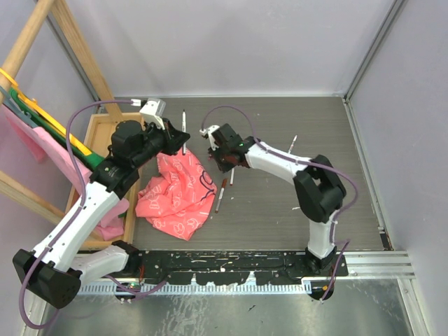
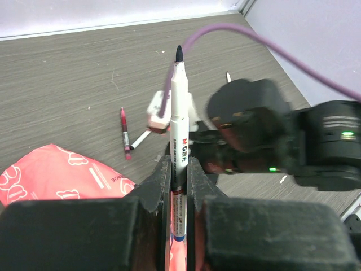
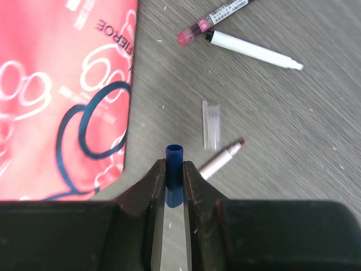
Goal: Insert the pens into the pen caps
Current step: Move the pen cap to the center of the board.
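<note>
My left gripper [image 2: 179, 164] is shut on a white-barrelled pen [image 2: 179, 107]. Its dark tip sticks out ahead of the fingers, towards the back wall. My right gripper [image 3: 174, 166] is shut on a blue pen cap [image 3: 174, 154], open end forward, just above the table. From above, the left gripper [image 1: 175, 140] and right gripper [image 1: 218, 152] face each other over the table's middle. Beside the blue cap lie a red-tipped pen [image 3: 221, 160] and a clear cap [image 3: 211, 124]. Further off are a white pen [image 3: 254, 51] and a red-capped pen [image 3: 211, 20].
A pink patterned cloth [image 1: 175, 192] lies crumpled below the left gripper. A wooden tray [image 1: 91, 143] and a wooden frame hung with cloths stand at the left. Another pen [image 1: 294, 143] lies at the right, behind the right arm. Grey walls close the back and right.
</note>
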`<state>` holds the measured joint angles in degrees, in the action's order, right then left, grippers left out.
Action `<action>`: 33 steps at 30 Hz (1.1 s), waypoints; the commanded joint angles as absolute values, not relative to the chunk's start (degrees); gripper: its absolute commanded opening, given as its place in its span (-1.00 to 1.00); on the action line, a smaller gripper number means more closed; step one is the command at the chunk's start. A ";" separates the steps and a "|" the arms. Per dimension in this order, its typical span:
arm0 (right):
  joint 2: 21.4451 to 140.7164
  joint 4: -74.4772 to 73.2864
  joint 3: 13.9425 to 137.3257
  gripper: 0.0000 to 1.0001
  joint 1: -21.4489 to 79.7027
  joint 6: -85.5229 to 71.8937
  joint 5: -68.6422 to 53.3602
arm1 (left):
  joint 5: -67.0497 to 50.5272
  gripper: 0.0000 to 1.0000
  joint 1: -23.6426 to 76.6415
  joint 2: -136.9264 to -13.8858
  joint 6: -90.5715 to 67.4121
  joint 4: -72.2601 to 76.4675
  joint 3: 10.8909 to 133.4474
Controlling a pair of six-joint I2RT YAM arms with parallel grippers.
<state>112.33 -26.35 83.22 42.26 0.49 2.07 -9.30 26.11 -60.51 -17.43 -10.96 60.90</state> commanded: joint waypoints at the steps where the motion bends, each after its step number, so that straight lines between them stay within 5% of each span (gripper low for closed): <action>1: 100.87 -22.48 78.27 -0.81 42.01 1.33 -0.87 | -10.19 -1.00 25.51 -60.03 -18.00 -6.86 61.17; 13: 89.25 -20.12 62.37 -0.96 42.09 14.61 -6.24 | -9.81 -1.00 24.70 -59.97 -18.03 -7.03 61.26; 21: 81.49 -20.53 52.14 -1.00 42.53 44.30 -18.94 | -9.76 -1.00 24.46 -59.94 -18.06 -7.12 61.24; 33: 85.47 -33.96 54.71 -0.88 45.93 72.29 -21.24 | -9.93 -1.00 24.17 -60.04 -18.22 -7.11 61.17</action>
<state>83.68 -29.08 51.53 43.81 59.18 -20.47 -9.28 24.58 -60.51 -17.61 -10.96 60.90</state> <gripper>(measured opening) 0.213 0.071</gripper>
